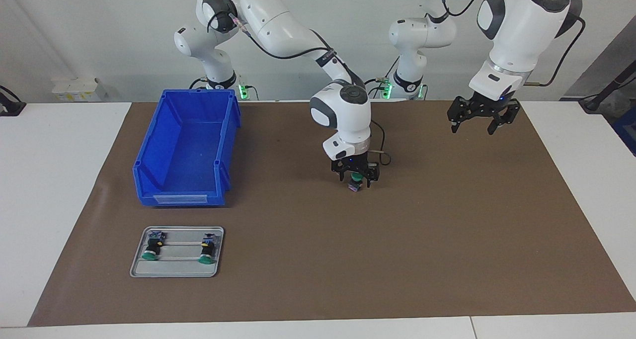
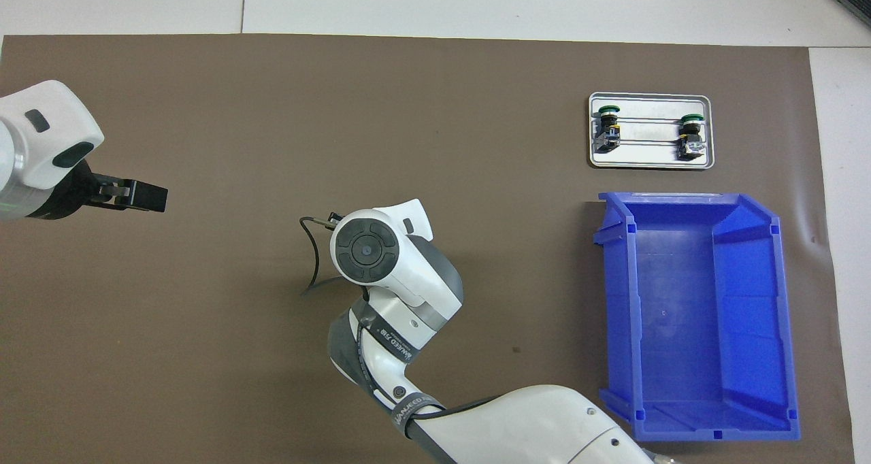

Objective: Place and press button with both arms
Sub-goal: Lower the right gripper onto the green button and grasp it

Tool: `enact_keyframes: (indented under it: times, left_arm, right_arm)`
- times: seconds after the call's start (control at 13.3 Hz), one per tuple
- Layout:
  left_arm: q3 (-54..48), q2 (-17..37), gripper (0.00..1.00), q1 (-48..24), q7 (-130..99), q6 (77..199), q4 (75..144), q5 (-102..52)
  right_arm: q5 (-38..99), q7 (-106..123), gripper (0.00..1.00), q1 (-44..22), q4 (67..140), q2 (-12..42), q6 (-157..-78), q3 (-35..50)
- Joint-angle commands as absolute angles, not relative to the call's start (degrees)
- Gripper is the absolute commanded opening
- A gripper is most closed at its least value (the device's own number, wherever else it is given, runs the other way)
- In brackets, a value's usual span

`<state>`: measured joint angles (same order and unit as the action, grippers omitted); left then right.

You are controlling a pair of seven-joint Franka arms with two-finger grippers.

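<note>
Button (image 1: 355, 185) sits between the right gripper's (image 1: 356, 181) spread fingers at the mat's (image 1: 447, 239) middle; whether gripped is unclear. Left gripper (image 1: 473, 126) hangs open, empty.

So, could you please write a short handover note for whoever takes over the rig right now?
Right claw: low at mid-mat, around one button; whether it grips it I cannot tell.
Left claw: open, empty, waiting raised over the mat toward its own end.
Two more buttons lie in the tray, farther from the robots than the empty blue bin.
Done: two buttons placed in the tray.
Left: probably moving the mid-mat button to the tray with the right arm.
</note>
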<state>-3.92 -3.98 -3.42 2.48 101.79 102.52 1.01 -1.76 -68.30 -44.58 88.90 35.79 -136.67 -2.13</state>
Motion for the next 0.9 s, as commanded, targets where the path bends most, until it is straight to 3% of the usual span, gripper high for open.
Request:
enact_keyframes:
  times: [0.0, 0.15, 0.3, 0.6, 0.83]
  left_arm:
    - [-4.22, -5.62, 1.0, -2.81, 3.08, 102.66, 104.41, 1.85]
    - [-4.22, -5.62, 1.0, -2.81, 3.08, 102.66, 104.41, 1.85]
    - [-4.22, -5.62, 1.0, -2.81, 3.08, 102.66, 104.41, 1.85]
    - [-4.22, -5.62, 1.0, -2.81, 3.08, 102.66, 104.41, 1.85]
    - [-4.22, -5.62, 1.0, -2.81, 3.08, 102.66, 104.41, 1.85]
  right_arm:
    - [-2.55, -70.57, 0.77, -44.56, 91.49, 35.07, -140.27, -2.11]
    - [-2.64, -70.58, 0.49, -44.65, 91.58, 34.98, -140.19, -2.11]
    - [-2.99, -70.58, 0.0, -44.65, 91.5, 34.98, -139.58, -2.2]
    - [-3.43, -70.32, 0.0, -44.56, 89.21, 34.02, -135.18, -2.72]
    - [-6.93, -68.65, 0.0, -42.2, 90.26, 26.84, -129.92, -2.9]
